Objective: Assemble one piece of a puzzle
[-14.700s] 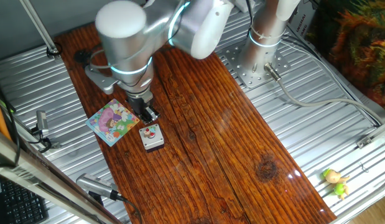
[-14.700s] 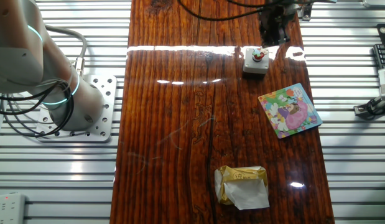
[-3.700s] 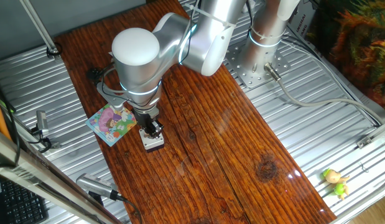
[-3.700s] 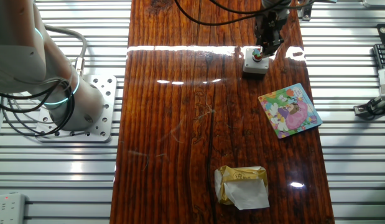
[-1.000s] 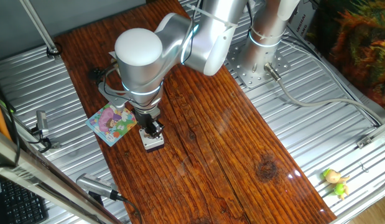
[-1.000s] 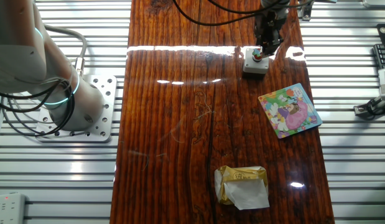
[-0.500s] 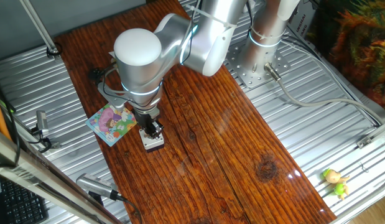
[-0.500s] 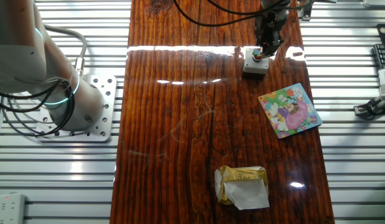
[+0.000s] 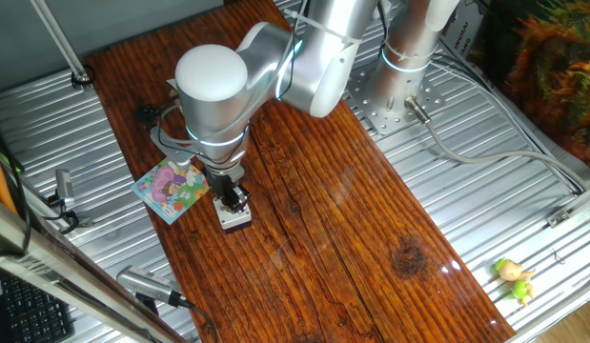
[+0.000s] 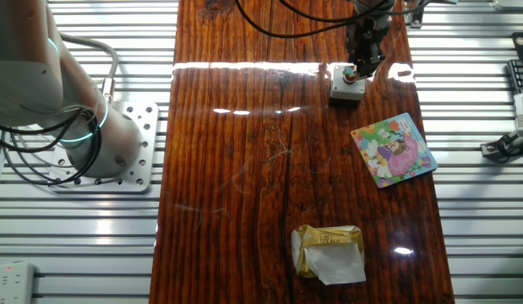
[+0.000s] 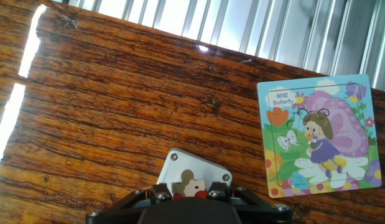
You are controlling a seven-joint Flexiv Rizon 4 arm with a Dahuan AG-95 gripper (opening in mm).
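Note:
The piece point(image 11: 191, 186), whitish with red marks, lies on top of a small grey box point(image 11: 180, 167) and sits just below my fingertips. My gripper point(image 11: 190, 194) is over the box top, and its jaws are partly open above the piece. In one fixed view the gripper point(image 9: 233, 200) point(image 10: 355, 74) covers the box top point(image 9: 237, 219) point(image 10: 344, 91), so the piece is hidden there, but it shows in the other. The puzzle point(image 11: 316, 137), a pastel butterfly picture with a light-blue edge, lies flat on the wood right of the box; it also shows in the fixed views point(image 9: 169, 187) point(image 10: 394, 149).
A crumpled gold and white wrapper point(image 10: 329, 252) lies on the wooden board point(image 10: 244, 169). The arm's base plate point(image 10: 117, 152) stands beside the board on ribbed metal. A small yellow-green toy point(image 9: 514, 277) lies at the far right corner.
Nothing has moved in the last second. Much earlier the gripper hung beside the box with the piece showing on top; it then came down over the piece.

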